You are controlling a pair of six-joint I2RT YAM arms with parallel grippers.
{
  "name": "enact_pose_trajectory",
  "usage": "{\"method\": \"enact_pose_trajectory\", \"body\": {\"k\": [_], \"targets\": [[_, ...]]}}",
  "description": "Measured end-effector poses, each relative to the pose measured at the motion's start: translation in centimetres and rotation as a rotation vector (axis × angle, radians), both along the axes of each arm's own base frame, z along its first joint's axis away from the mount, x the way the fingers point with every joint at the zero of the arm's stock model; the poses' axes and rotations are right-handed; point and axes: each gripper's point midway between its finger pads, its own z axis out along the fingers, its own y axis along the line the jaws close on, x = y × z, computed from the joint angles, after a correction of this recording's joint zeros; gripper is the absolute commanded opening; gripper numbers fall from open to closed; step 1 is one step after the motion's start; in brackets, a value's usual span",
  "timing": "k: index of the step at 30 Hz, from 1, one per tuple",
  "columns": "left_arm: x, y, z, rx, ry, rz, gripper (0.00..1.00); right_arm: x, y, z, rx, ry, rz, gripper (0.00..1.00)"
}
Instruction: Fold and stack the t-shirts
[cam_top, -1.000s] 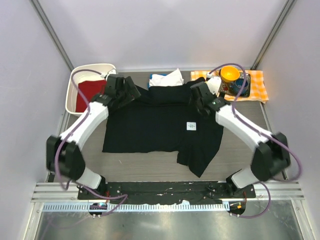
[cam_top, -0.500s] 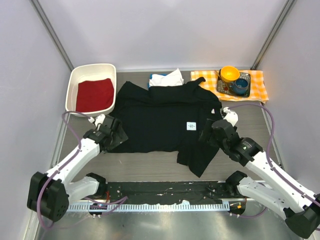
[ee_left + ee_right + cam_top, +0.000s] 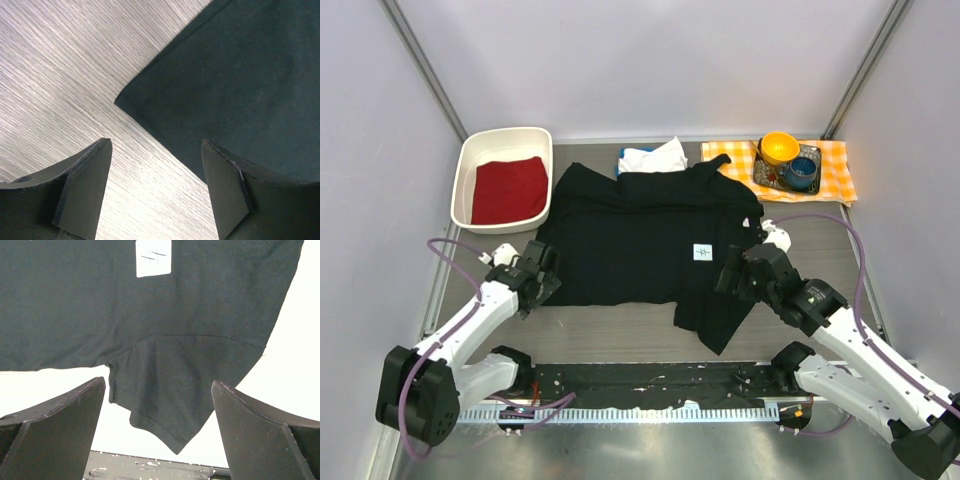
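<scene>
The black t-shirt (image 3: 640, 240) lay spread on the desk (image 3: 620, 322), its near-left corner just ahead of the left pincer (image 3: 156, 145), its rumpled sleeve seemingly under the right pincer (image 3: 158, 382), both gaping wide and empty.

Table (image 3: 610, 328) is open nearside of the black shirt (image 3: 640, 240); white bin (image 3: 506, 131) crowds far left.

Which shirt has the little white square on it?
The big black t-shirt, spread out in the middle. Its white square label sits right of centre. The white t-shirt bunched behind it shows no label.
</scene>
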Motion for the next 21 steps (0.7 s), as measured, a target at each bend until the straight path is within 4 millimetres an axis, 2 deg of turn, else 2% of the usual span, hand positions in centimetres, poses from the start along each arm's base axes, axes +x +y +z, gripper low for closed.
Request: {"method": "enact_pose_trajectory", "body": {"k": [9,14,19,20,21], "targets": [[0.0,2.4,-1.9,0.027,0.061,0.109,0.60,-0.3,0.3,0.2,0.007,-0.001,0.032,0.93],[0.2,2.8,-2.7,0.022,0.078,0.133,0.52,-0.3,0.4,0.2,0.009,0.001,0.041,0.94],[0.7,3.2,-3.4,0.021,0.089,0.150,0.49,-0.4,0.5,0.1,0.011,0.002,0.044,0.93],[0.8,3.3,-3.5,0.024,0.094,0.151,0.46,-0.4,0.5,0.1,0.011,0.002,0.044,0.93],[1.0,3.3,-3.5,0.025,0.094,0.146,0.38,-0.4,0.5,0.1,0.011,0.002,0.044,0.93]]}}
